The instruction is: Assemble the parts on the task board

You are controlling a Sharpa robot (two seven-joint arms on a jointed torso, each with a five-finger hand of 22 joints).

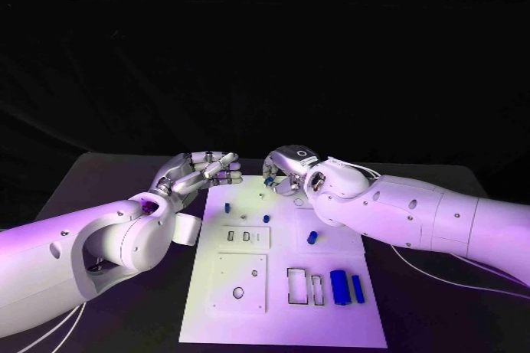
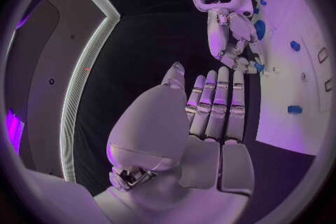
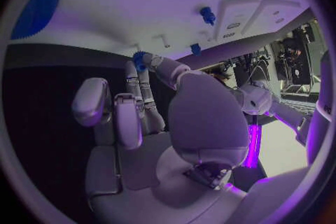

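The white task board [image 1: 332, 322] lies flat mid-table, its long side running away from the robot. Two long blue blocks [image 1: 345, 287] lie side by side near its right front corner, beside rectangular slots [image 1: 305, 285]. A short blue cylinder [image 1: 312, 236] lies mid-board. Two small blue pegs [image 1: 227, 207] stand toward the far left.

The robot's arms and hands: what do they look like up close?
Both arms are thick, smooth white shells with rounded joints and small dark round fittings. Each ends in a silver, jointed metal hand, the left hand and the right hand, with segmented fingers like a person's. The right wrist carries a round ring-shaped marking. Thin pale cables trail onto the black table beside each arm.
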